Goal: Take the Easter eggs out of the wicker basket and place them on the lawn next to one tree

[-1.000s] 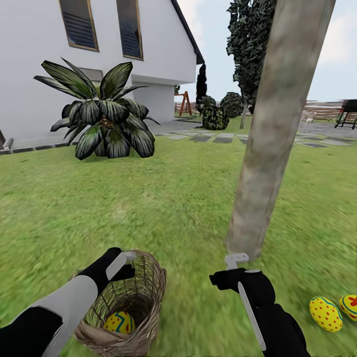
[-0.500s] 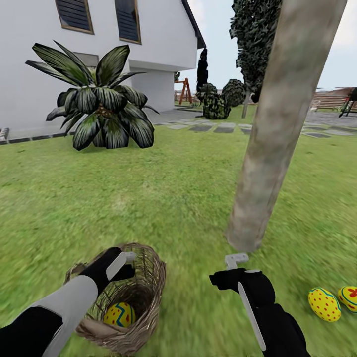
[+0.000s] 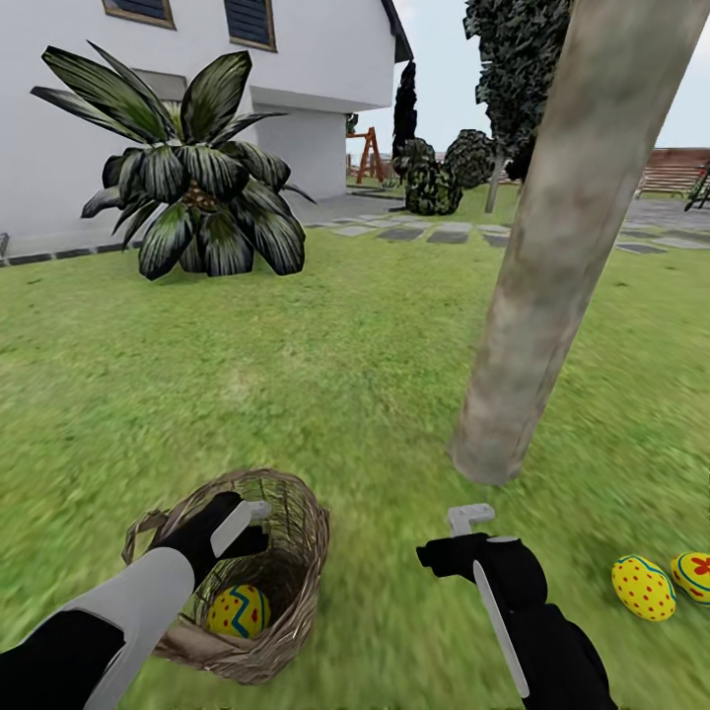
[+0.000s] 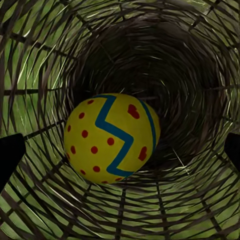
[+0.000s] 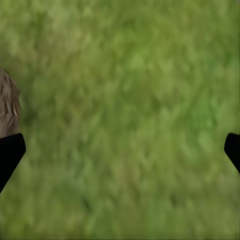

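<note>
Wicker basket [image 3: 286,552]: brown woven strands, rough, open weave with grass showing through the gaps in my left wrist view.
Egg inside [image 4: 111,138]: smooth, slightly glossy yellow shell.
Two eggs [image 3: 643,588] on the lawn [image 3: 325,375]: same smooth finish.
Tree [image 3: 552,247] trunk: mottled grey-brown bark, matt, coarse.
My left gripper [image 3: 251,526]: matt black casing, black fingers.

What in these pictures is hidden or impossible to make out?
- Tree: head view, crown cut off by the top edge.
- Right-hand egg: head view, cut by the right edge.
- Basket egg: head view, partly behind the left arm and rim.
- Basket floor: left wrist view, too dark.
- Grass: right wrist view, blurred.
</note>
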Motion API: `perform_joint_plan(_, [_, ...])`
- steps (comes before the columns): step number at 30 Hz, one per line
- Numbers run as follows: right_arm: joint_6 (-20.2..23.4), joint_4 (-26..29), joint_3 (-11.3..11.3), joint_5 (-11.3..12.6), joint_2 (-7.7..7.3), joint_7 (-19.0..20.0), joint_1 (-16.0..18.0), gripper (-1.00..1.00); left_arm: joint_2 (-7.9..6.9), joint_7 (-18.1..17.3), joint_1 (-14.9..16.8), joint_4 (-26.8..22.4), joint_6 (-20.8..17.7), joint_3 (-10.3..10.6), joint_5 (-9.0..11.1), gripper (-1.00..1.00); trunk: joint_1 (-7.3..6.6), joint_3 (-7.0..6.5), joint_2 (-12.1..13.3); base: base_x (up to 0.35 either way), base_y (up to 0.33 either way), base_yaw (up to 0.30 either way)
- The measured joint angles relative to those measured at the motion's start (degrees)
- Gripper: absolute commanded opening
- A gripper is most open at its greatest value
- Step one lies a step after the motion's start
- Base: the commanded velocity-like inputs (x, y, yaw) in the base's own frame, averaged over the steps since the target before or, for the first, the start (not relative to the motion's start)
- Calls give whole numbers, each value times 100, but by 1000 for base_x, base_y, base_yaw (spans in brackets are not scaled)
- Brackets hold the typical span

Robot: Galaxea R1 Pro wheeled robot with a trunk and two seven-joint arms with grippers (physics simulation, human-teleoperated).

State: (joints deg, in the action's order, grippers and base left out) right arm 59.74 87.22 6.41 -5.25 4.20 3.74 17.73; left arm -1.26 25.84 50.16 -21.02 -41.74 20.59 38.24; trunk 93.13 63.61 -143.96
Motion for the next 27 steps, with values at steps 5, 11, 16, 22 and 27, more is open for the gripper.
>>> perform_joint_plan(5, [0, 0, 0, 0, 0, 0, -1, 100, 0, 0, 0, -3, 0, 0, -2, 100, 13, 111, -7, 0, 0, 0])
perform_joint_plan(11, [0, 0, 0, 0, 0, 0, -1, 100, 0, 0, -3, -4, 0, 0, 1, 100, 28, 244, -15, 0, 0, 0])
perform_joint_plan(16, [0, 0, 0, 0, 0, 0, -1, 100, 0, 0, -1, -4, 0, 0, 1, 100, 41, 355, -22, 0, 0, 0])
perform_joint_plan(22, [0, 0, 0, 0, 0, 0, -1, 100, 0, 0, -7, -4, 0, 0, -4, 100, 46, 399, -24, 0, 0, 0])
perform_joint_plan(27, [0, 0, 0, 0, 0, 0, -1, 100, 0, 0, -8, -4, 0, 0, 0, 100, 59, 510, -31, 0, 0, 0])
